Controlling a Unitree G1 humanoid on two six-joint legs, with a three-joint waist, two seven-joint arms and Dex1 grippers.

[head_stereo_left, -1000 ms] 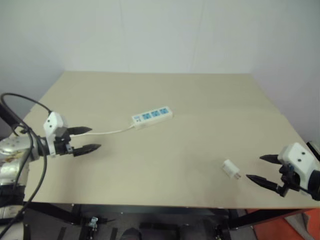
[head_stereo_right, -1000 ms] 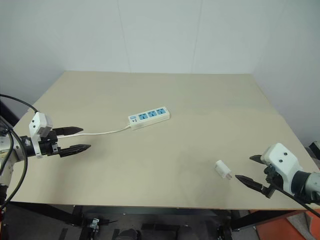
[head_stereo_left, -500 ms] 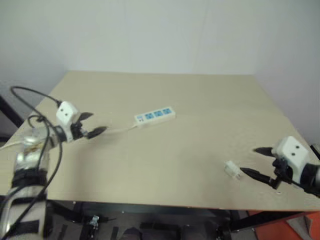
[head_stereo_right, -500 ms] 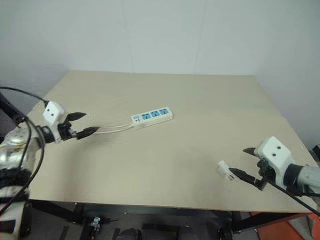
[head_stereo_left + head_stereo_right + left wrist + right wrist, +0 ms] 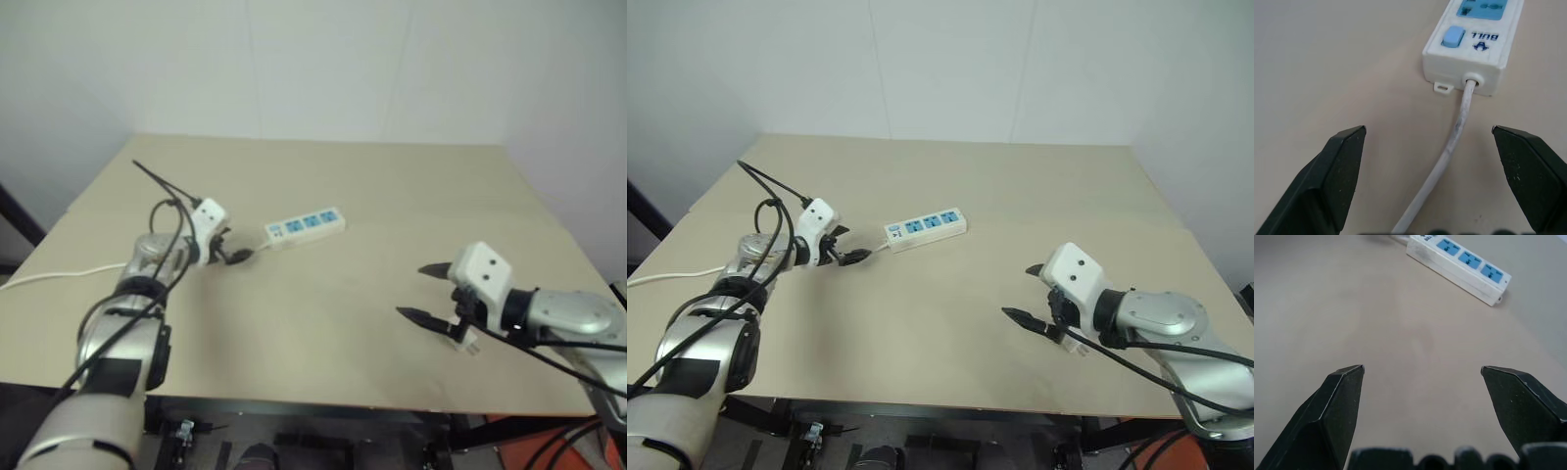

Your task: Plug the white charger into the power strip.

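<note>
White blocky gripper (image 5: pixel 1031 292) housings, black pointed fingers, silver arms, black cables

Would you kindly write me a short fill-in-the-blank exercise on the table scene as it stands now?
1. The power strip has ____ blue outlets.
2. The left gripper is open, and between its fingers runs the strip's white ____.
3. The white charger lies on the table under the ____ gripper.
4. The strip's outlets have ____ plugged into them.

Missing words: three; cord; right; nothing
</note>
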